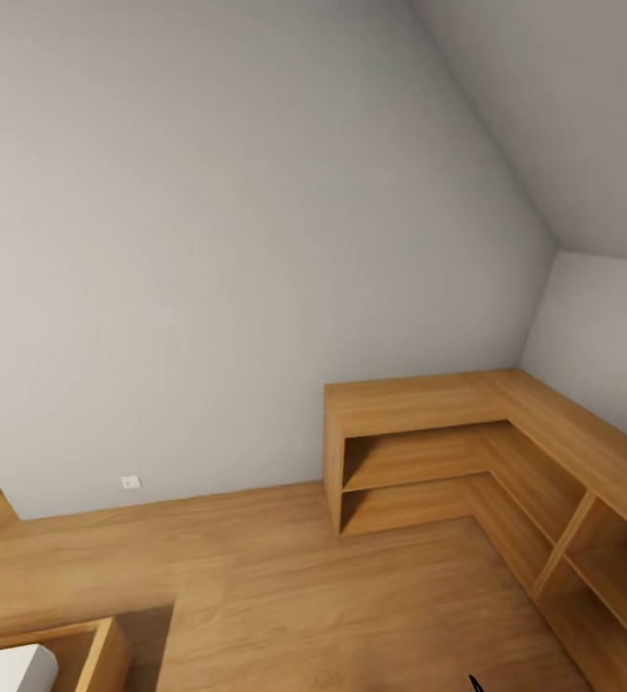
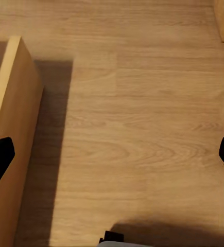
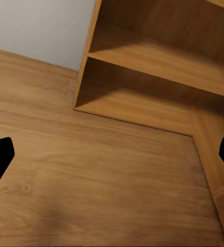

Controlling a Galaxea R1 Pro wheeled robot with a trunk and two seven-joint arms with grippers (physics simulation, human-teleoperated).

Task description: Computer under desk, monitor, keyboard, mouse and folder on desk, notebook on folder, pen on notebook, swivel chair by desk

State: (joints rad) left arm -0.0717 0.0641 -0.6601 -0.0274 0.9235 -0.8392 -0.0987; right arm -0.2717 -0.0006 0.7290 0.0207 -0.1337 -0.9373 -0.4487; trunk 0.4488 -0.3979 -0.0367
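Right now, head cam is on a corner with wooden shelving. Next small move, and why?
Probably turn the base to look elsewhere in the room. The head view faces a grey wall and the low wooden open shelving, with bare wood floor in front, nothing here to tidy. Both pincers, left and right, are spread wide over the floor, holding nothing.

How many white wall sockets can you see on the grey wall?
1. The small white wall socket sits low on the plain grey wall, just above the light wooden floor, left of the low wooden open shelving. More could be out of frame.
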